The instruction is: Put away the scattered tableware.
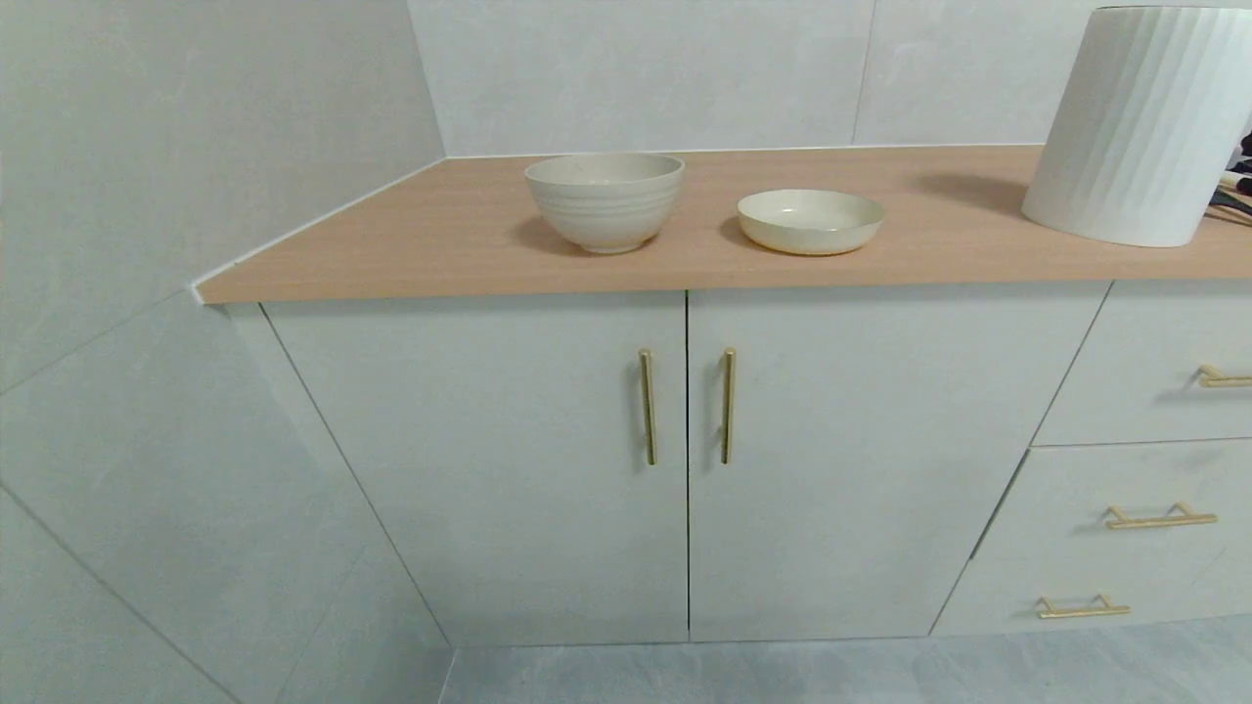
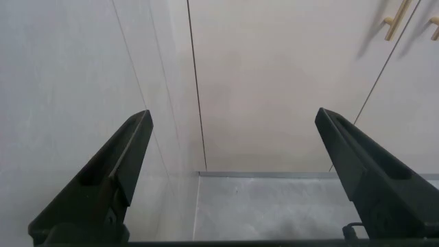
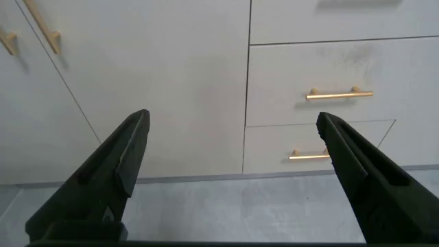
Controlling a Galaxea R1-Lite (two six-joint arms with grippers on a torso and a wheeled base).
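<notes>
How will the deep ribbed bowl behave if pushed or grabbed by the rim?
The bowl looks rigid, so it should hold shape under a rim pinch. Its small foot under a wide body suggests it could tip if pushed high. The smooth countertop probably lets it slide when pushed low.

We read no text, label, brand, number or sign on any surface in these views.
</notes>
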